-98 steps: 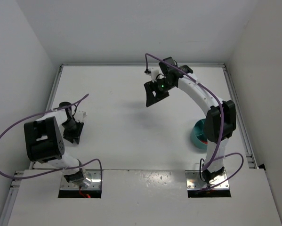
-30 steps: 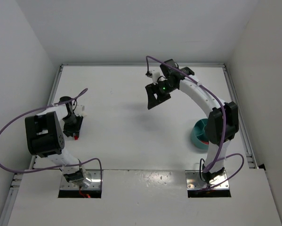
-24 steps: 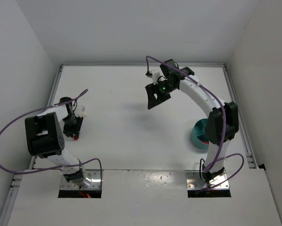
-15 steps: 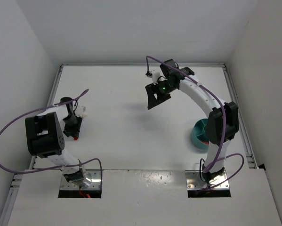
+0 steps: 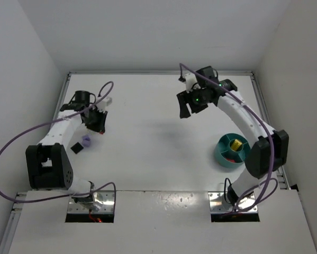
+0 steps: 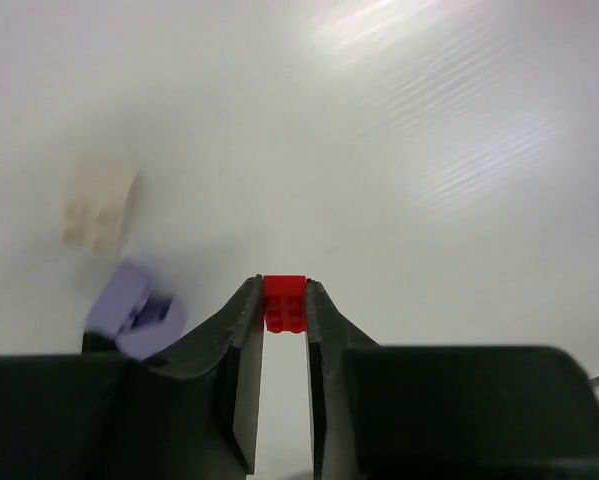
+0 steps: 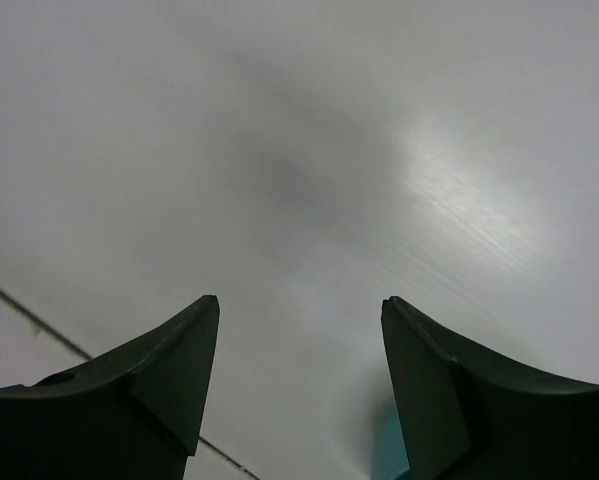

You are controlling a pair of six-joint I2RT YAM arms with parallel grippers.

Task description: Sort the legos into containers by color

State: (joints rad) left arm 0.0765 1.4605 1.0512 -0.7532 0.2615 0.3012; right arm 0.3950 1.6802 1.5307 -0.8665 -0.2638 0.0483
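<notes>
Both arms have swung since half a second ago: the left one has lifted away from the near-left of the table [image 5: 142, 143], and the right one has shifted right, uncovering the bowl.

The left gripper [image 6: 284, 292] is clamped on a red brick [image 6: 284, 304], pinched squarely between its fingertips and held clear of the table. Below it lie a lavender brick [image 6: 136, 308] and, just beyond, a cream-white brick [image 6: 101, 208], both blurred. The top view also shows a black brick [image 5: 75, 149] near the lavender one.

Further right, the right gripper [image 7: 300, 300] hangs spread wide with nothing in it, above bare table.

At the far right sits the teal bowl [image 5: 220, 153], well apart from the loose bricks. A yellow brick [image 5: 235, 143] lies in its central cup, and a speck of red shows in a near compartment, too small to be sure.

So the sorting looks begun but far from done: the red brick needs carrying across, and three bricks wait.
</notes>
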